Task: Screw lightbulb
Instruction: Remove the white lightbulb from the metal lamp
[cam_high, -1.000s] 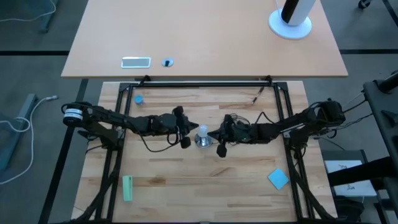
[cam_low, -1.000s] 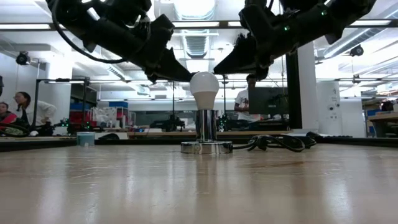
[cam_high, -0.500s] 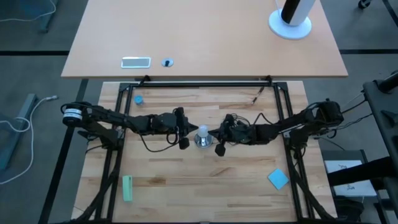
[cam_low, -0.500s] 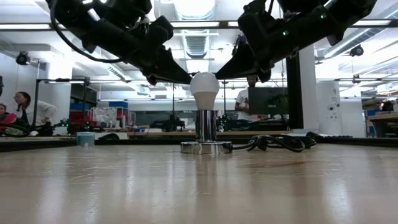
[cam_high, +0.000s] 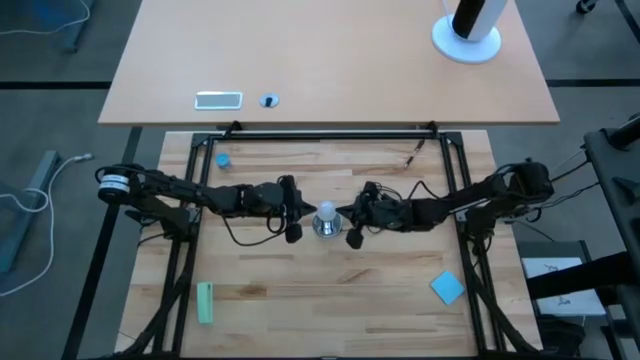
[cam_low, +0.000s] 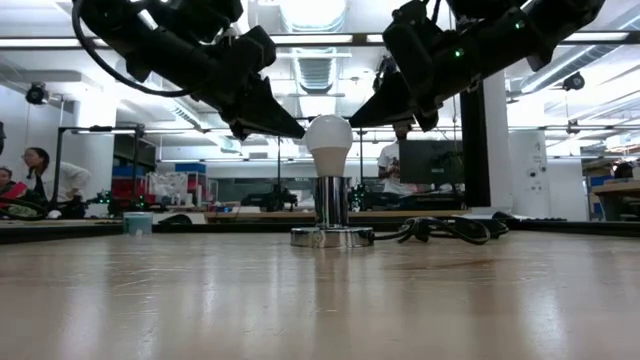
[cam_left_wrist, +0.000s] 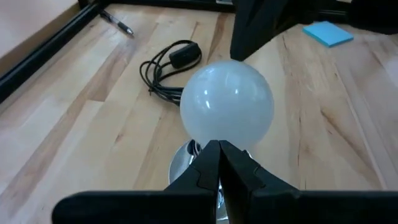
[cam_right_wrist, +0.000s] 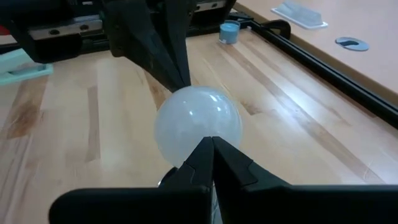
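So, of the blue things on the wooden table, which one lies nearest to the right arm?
The flat light-blue square pad, on the right arm's side toward the front edge. The small round blue cap sits far across, at the back left corner.

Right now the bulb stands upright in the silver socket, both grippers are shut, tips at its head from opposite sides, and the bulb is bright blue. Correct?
Not quite: the lightbulb is whitish, not blue, as the left wrist view shows. The rest holds: it stands upright in the silver socket, with the shut left gripper and right gripper at its head from opposite sides.

No readable text or labels
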